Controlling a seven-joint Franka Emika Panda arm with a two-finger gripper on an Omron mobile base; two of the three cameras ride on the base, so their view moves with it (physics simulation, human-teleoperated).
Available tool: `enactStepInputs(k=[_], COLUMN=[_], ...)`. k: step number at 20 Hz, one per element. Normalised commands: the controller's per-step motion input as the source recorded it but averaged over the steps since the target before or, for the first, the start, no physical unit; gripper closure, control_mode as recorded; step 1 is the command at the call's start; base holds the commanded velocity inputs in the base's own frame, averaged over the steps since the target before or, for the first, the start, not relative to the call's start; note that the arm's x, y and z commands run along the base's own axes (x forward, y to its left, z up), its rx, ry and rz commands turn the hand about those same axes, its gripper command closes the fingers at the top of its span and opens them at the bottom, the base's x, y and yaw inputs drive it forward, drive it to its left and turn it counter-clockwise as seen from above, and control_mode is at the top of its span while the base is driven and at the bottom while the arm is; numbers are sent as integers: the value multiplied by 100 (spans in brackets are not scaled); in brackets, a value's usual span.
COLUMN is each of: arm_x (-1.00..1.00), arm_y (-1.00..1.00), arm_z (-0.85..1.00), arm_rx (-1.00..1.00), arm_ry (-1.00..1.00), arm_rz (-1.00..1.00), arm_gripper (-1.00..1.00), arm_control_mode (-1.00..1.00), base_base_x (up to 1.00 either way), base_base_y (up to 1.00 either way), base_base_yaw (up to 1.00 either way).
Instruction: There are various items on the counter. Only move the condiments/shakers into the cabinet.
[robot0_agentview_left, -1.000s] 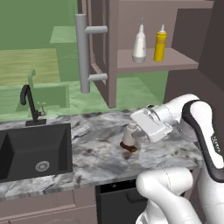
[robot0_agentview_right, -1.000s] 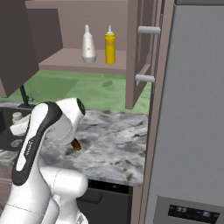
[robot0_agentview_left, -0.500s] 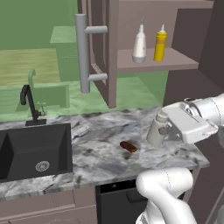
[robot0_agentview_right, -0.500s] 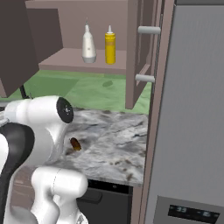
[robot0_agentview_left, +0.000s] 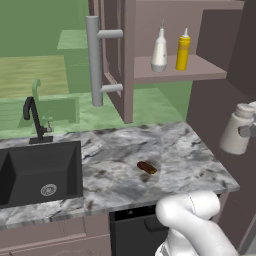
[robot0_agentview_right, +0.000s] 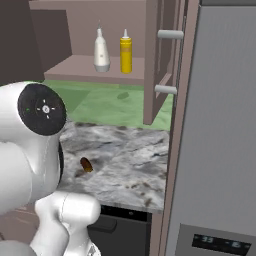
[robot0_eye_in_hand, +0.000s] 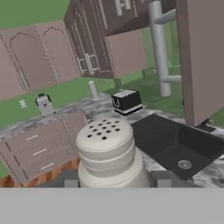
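Observation:
The small grey-white shaker (robot0_agentview_left: 239, 129) hangs in the air past the counter's (robot0_agentview_left: 125, 152) right end, below the cabinet shelf (robot0_agentview_left: 205, 73). My gripper (robot0_eye_in_hand: 116, 181) is shut on it; in the hand view the shaker (robot0_eye_in_hand: 109, 151) with its holed top stands between the two finger tips. On the shelf stand the white narrow-necked bottle (robot0_agentview_left: 159, 50) and the yellow squeeze bottle (robot0_agentview_left: 183, 50), which appear again as the white bottle (robot0_agentview_right: 101, 50) and the yellow bottle (robot0_agentview_right: 125, 51). The brown lump (robot0_agentview_left: 147, 167) lies on the counter.
The cabinet door with its long grey bar handle (robot0_agentview_left: 94, 60) stands open left of the shelf. A black sink (robot0_agentview_left: 40, 170) with a dark faucet (robot0_agentview_left: 32, 117) lies at the counter's left. A tall grey fridge (robot0_agentview_right: 220, 125) stands to the right.
The arm has swung right and lifted the shaker from the counter beside the brown lump to beyond the counter's right end. The lump and both bottles stayed put.

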Motion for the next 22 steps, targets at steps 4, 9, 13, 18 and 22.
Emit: enactStepInputs(k=[4, 9, 13, 18, 22], arm_x=[-15, 1, 17, 18, 9], arm_y=[-74, -15, 9, 21, 3], arm_z=[86, 10, -17, -37, -62], arm_rx=[-27, -17, -3, -1, 15], arm_ry=[0, 0, -18, -42, -41], arm_rz=[-17, -8, -4, -18, -22], arm_gripper=[100, 100, 100, 100, 100], arm_control_mode=[-100, -100, -100, -100, -100], base_base_x=[0, 0, 0, 0, 0], base_base_y=[0, 0, 0, 0, 0], base_base_yaw=[0, 0, 0, 0, 0])
